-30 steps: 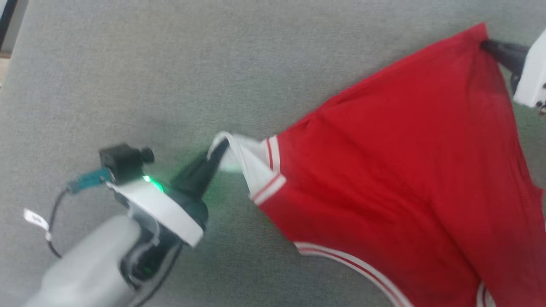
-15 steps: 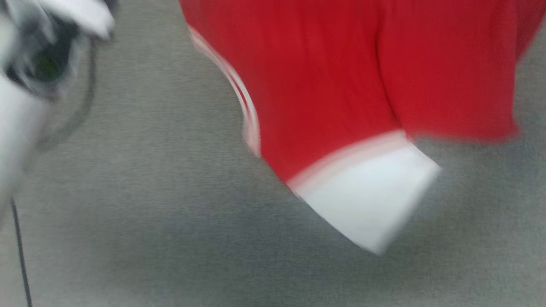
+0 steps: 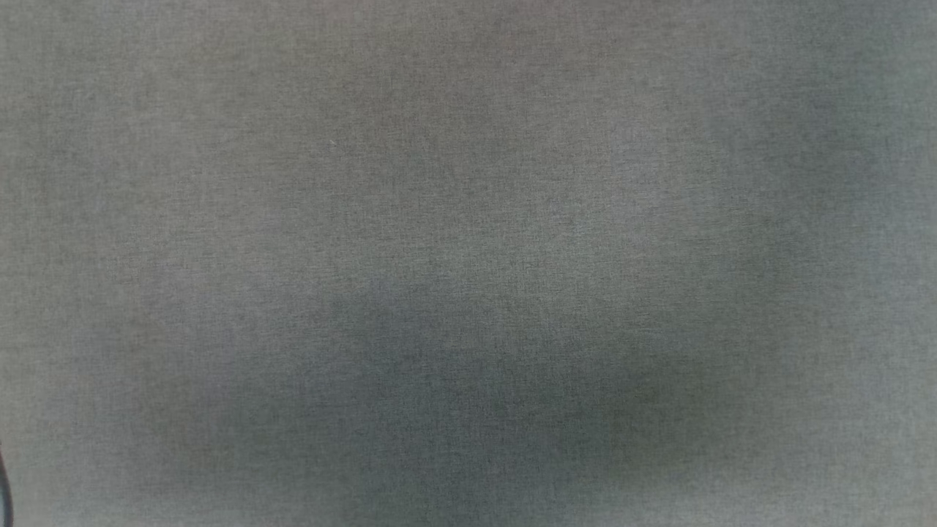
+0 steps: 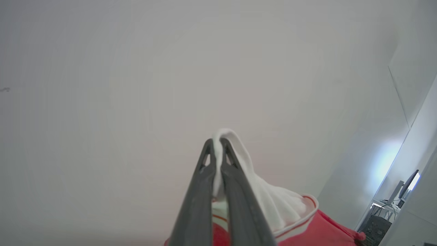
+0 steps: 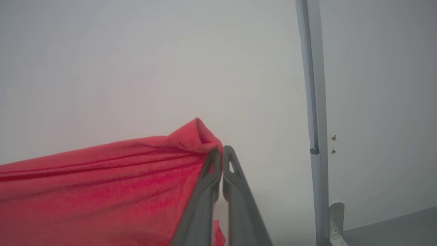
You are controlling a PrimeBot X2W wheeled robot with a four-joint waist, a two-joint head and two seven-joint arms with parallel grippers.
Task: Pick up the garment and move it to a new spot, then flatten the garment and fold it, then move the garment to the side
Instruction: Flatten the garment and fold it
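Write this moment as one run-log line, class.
garment: held by both arms | left jaws: shut on white sleeve | right jaws: shut on red corner | head view: grey surface

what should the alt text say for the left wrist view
The left tool, its two dark fingers shut, pinches the white sleeve of a red shirt that trails off the bottom edge. Behind it is a plain pale wall, with a monitor on a desk at the lower right.

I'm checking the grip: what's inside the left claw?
A white sleeve fold of the garment is pinched in the shut left claw. How deep it reaches is covered by the dark fingers.
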